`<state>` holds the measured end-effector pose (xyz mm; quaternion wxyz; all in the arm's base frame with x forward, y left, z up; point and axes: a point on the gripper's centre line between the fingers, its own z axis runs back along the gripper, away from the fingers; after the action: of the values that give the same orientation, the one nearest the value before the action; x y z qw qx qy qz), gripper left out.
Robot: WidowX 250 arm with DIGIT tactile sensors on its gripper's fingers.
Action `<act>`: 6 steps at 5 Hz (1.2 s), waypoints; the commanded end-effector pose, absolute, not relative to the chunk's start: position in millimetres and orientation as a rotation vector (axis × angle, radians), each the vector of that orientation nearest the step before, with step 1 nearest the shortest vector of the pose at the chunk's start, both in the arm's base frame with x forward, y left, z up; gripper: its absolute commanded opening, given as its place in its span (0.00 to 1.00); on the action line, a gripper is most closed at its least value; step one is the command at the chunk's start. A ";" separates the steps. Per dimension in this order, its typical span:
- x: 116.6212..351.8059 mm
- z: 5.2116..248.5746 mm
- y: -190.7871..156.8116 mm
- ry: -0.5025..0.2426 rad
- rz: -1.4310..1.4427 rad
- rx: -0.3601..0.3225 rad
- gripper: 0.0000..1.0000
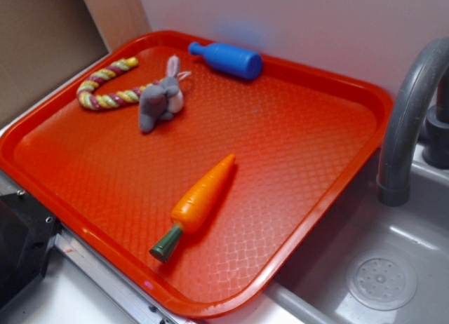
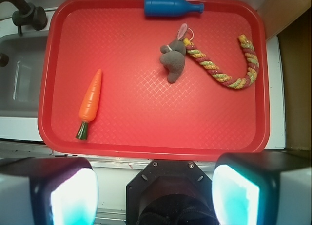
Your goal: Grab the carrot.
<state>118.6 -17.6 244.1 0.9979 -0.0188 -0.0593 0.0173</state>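
Carrot [image 1: 202,202] lies untouched on red tray [image 1: 295,142]; my claw unseen in exterior view. Wrist view: claw [image 2: 155,193] fingers wide apart, empty, carrot ahead-left. Plan: align across mid-body, descend squarely.

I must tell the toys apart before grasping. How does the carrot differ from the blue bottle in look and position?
1. The carrot is orange with a dark green stem; the bottle is all blue.
2. The carrot tapers to a point; the bottle is a cylinder with a narrow neck.
3. The carrot lies on open tray floor near the sink side; the bottle lies along the far rim by the wall.

Both are glossy toys lying flat, of similar length.
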 end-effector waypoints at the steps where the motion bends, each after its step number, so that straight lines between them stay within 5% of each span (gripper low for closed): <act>1: 118.6 244.1 -17.6 -0.119 0.035 -0.038 1.00; 2: 133.2 226.6 -40.5 -0.234 0.098 -0.053 1.00; 4: 166.1 192.5 -91.2 -0.332 0.169 -0.072 1.00; 5: 178.1 168.4 -114.6 -0.301 0.210 -0.028 1.00; 6: 183.4 143.0 -137.5 -0.255 0.227 -0.058 1.00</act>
<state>180.4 -136.7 135.2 0.9872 -0.0191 -0.1139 0.1099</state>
